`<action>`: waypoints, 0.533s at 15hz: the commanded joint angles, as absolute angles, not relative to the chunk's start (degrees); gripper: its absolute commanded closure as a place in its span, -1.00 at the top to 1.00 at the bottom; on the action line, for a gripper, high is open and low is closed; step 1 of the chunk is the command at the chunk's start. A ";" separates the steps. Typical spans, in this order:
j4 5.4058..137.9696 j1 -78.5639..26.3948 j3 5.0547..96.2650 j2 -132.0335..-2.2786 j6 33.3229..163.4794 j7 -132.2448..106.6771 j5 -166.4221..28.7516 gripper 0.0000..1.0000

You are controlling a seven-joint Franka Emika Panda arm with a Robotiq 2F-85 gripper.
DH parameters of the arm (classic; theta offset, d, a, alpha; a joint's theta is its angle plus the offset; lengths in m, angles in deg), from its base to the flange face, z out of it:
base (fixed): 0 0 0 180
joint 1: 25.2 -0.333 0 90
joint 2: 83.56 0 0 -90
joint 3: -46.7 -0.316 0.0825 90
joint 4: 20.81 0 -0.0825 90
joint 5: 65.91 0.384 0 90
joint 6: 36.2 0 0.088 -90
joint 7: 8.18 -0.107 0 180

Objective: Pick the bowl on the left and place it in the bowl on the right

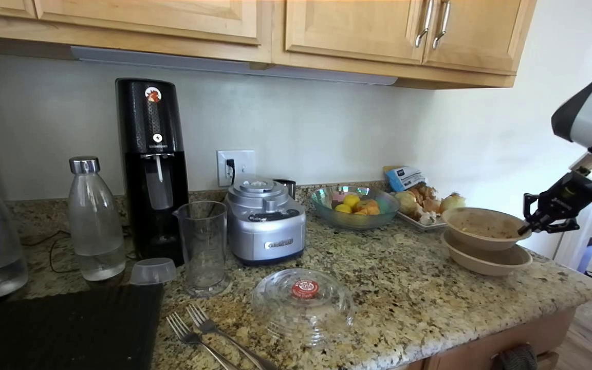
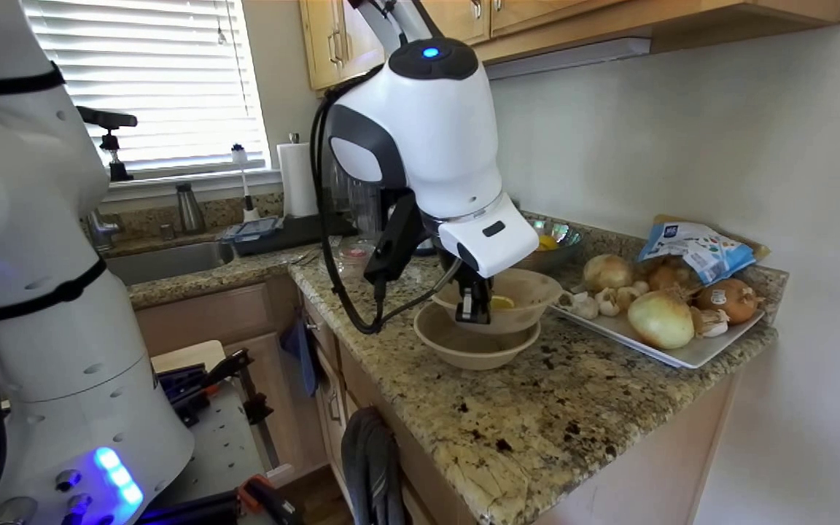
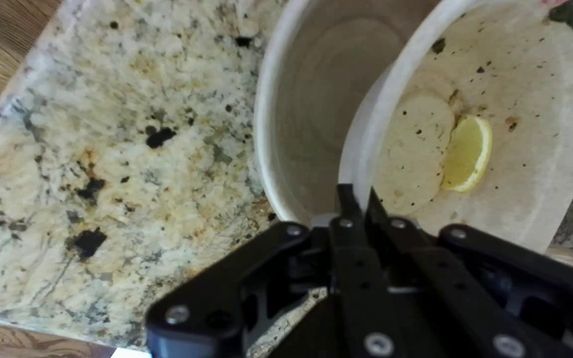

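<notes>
While the upper beige bowl (image 3: 530,164) is held over the lower beige bowl (image 3: 311,109), its mouth facing up, its base is partly hidden, and whether the two touch cannot be told. Inside it are a lemon wedge (image 3: 467,153) and scattered dark flecks (image 3: 438,45). The gripper (image 3: 361,198) has its two black fingers (image 3: 344,199) clamped on the near part of the rim, one outside the bowl and one inside. The lower bowl stands on the granite countertop (image 2: 573,408), near the end of it.

Just beside the bowls, a white tray (image 2: 690,356) bears yellow onions (image 2: 660,319) and garlic bulbs (image 2: 608,301), with a blue-and-white bag (image 2: 697,248) behind them. Next along the back, in an exterior view, come a glass bowl (image 1: 355,222) of lemons (image 1: 351,200) and orange fruit (image 1: 368,207), then a silver Cuisinart food processor base (image 1: 267,239). Farther off stand a clear pitcher (image 1: 203,252), a tall black soda maker (image 1: 152,123) and two clear bottles (image 1: 95,226) part-filled with liquid. Toward the front edge lie a clear plastic dome (image 1: 303,313) with a round red label (image 1: 304,289) and two forks (image 1: 189,337) side by side; the fork handles run out at the bottom of that view. A flat black surface (image 1: 54,329) lies beside the forks. A grey towel (image 2: 370,467) hangs below the countertop.
</notes>
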State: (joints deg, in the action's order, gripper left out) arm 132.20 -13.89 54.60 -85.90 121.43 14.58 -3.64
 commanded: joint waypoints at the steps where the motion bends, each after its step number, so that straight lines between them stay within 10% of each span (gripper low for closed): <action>1: 136.39 -13.45 54.95 -88.70 121.82 16.21 -4.88 -0.95; 8: 138.56 -13.41 55.35 -88.99 121.49 22.45 -2.59 -0.96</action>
State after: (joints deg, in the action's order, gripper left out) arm 136.65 -13.89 54.68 -86.58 121.43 18.29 -3.58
